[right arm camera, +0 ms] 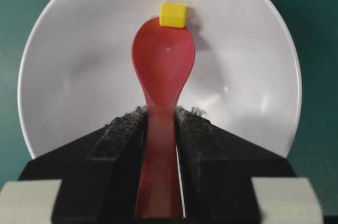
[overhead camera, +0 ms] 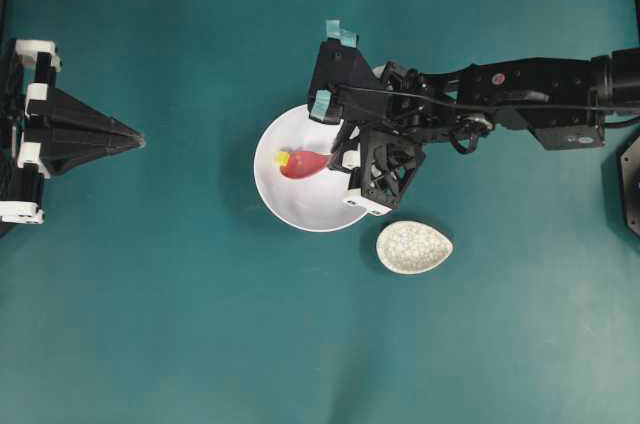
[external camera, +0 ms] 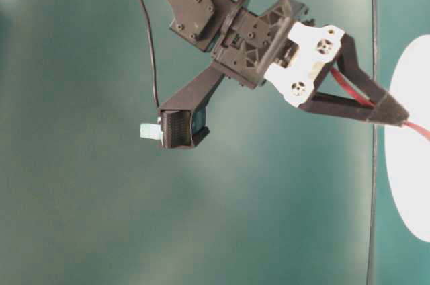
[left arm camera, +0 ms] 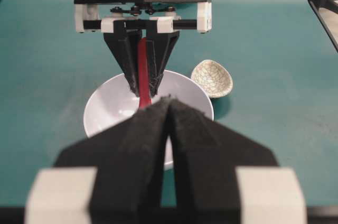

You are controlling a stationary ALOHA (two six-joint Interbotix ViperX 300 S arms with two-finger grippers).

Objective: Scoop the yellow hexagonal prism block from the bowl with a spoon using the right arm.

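My right gripper [right arm camera: 161, 113] is shut on the handle of the pink-red spoon [right arm camera: 163, 60]. The scoop is down inside the white bowl [right arm camera: 79, 76]. The yellow hexagonal prism block [right arm camera: 173, 15] sits right at the scoop's far tip, touching it. From overhead, the block [overhead camera: 283, 157] lies left of the spoon [overhead camera: 305, 164] in the bowl [overhead camera: 270, 184], with the right gripper [overhead camera: 340, 159] over the bowl's right rim. The left gripper [overhead camera: 140, 139] rests shut at the table's far left, away from the bowl, its tips [left arm camera: 169, 102] meeting.
A small speckled teardrop spoon rest [overhead camera: 413, 247] lies just below and right of the bowl, close under the right wrist. The teal tabletop [overhead camera: 180, 324] surrounds everything. The right arm [overhead camera: 530, 94] reaches in from the right edge.
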